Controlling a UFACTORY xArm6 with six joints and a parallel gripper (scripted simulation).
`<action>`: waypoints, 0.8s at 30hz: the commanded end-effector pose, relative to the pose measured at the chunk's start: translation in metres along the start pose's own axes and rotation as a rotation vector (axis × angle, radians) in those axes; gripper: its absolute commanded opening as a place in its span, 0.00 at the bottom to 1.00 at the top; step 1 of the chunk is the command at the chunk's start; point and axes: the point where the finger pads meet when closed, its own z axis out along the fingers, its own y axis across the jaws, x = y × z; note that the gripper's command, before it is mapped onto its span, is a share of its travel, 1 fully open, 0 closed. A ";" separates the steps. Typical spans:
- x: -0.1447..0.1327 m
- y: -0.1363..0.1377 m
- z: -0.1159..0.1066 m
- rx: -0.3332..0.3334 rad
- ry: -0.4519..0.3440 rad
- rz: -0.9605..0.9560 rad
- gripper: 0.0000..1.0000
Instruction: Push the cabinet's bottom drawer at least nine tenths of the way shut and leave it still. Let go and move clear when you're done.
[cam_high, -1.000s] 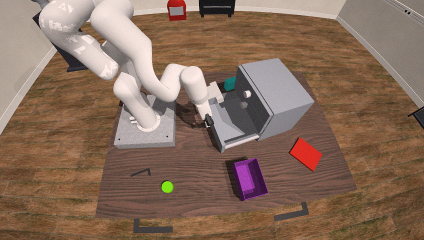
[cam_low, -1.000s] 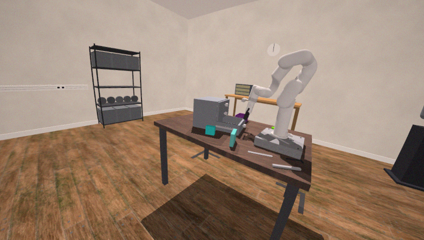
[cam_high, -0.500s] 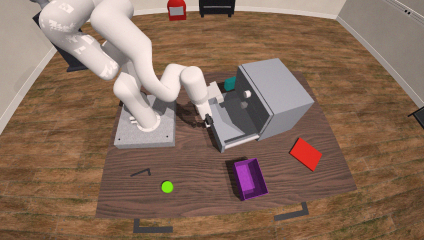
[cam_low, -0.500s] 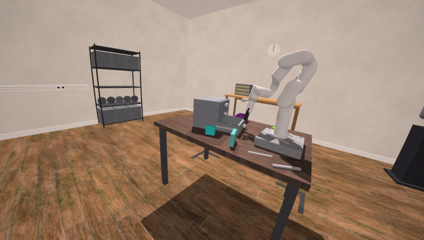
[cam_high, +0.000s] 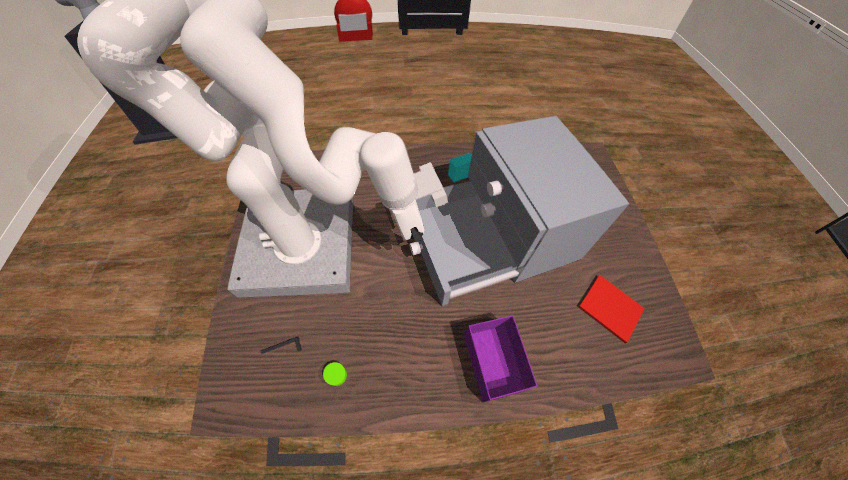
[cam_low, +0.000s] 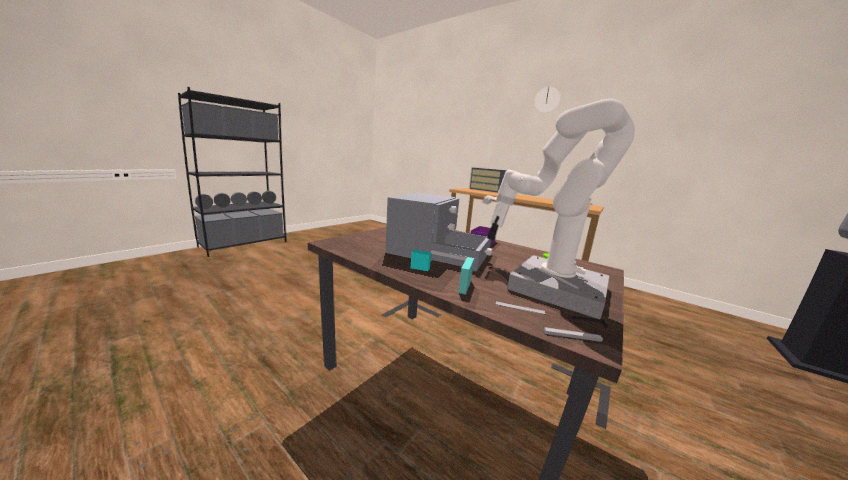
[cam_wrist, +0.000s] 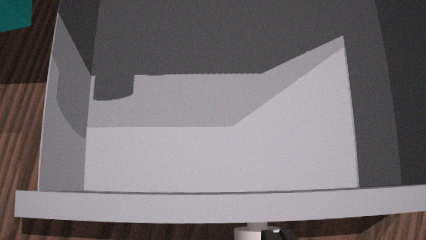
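Note:
The grey cabinet (cam_high: 550, 190) stands on the table, and its bottom drawer (cam_high: 470, 249) is pulled far out towards the arm. The drawer is empty in the wrist view (cam_wrist: 220, 150). Its front panel (cam_wrist: 215, 206) runs across the bottom of that view, with the white knob (cam_wrist: 254, 233) just below it. My gripper (cam_high: 410, 240) is shut and empty. It sits low at the outer face of the drawer front, right beside the knob (cam_high: 414, 249). In the exterior view the gripper (cam_low: 492, 228) hangs at the drawer's outer end. Only a dark fingertip shows at the wrist view's bottom edge.
A teal cube (cam_high: 459, 167) lies beside the cabinet behind the drawer. A purple bin (cam_high: 498, 364), a red flat block (cam_high: 611, 307) and a green ball (cam_high: 334, 373) lie nearer the front. The arm's base plate (cam_high: 291, 255) is left of the drawer. An upright teal block (cam_low: 466, 274) stands near the drawer.

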 end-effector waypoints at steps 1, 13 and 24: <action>0.001 0.000 -0.001 -0.001 0.003 0.000 0.00; 0.001 0.000 -0.001 -0.001 0.003 0.000 0.00; 0.003 0.001 -0.017 -0.003 0.002 0.000 0.00</action>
